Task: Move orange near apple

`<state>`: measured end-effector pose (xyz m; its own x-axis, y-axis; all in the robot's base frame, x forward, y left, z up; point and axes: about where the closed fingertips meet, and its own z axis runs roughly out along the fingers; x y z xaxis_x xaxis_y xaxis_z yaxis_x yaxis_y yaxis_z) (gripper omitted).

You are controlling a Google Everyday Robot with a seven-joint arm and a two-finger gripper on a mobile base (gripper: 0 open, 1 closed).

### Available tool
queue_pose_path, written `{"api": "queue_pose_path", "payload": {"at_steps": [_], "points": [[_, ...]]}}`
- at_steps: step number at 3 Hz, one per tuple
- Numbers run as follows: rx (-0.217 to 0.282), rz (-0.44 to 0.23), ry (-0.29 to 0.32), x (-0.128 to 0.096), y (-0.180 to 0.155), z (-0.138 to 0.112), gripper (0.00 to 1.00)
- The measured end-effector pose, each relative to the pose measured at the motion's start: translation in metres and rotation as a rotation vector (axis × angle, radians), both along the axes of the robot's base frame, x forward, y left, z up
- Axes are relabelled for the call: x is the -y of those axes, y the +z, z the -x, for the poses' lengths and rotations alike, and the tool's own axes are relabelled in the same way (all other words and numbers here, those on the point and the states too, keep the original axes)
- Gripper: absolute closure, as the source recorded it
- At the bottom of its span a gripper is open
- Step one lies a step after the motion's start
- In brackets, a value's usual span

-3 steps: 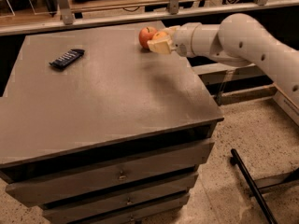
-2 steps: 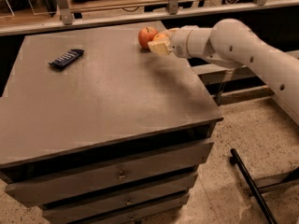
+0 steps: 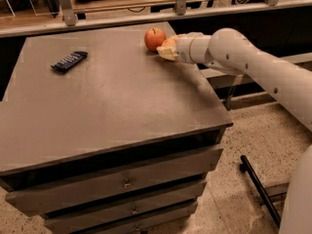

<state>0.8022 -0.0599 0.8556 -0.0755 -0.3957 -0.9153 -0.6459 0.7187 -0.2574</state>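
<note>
The red-orange apple (image 3: 154, 38) stands near the back right edge of the grey tabletop (image 3: 112, 101). My gripper (image 3: 167, 49) reaches in from the right on a white arm and sits just right of the apple, almost touching it. Its pale fingers (image 3: 165, 54) are closed around the small yellow-orange orange (image 3: 170, 43), which shows only partly between them. The orange is held low over the table, right beside the apple.
A dark blue packet (image 3: 69, 61) lies at the back left of the table. A metal railing (image 3: 175, 6) runs behind the table. The table's right edge is just under my arm. A black bar (image 3: 258, 186) lies on the floor at the right.
My gripper has moved lower with the orange in it. The apple and the packet have not moved.
</note>
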Motion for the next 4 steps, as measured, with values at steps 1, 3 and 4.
{"api": "queue_pose_path", "payload": {"at_steps": [1,3,4], "points": [[0.008,0.022,-0.059,0.0179,-0.006,-0.0004,0.8],[0.006,0.021,-0.053,0.0128,-0.0083,-0.0008,0.34],[0.005,0.021,-0.05,0.0104,-0.0092,-0.0009,0.11]]}}
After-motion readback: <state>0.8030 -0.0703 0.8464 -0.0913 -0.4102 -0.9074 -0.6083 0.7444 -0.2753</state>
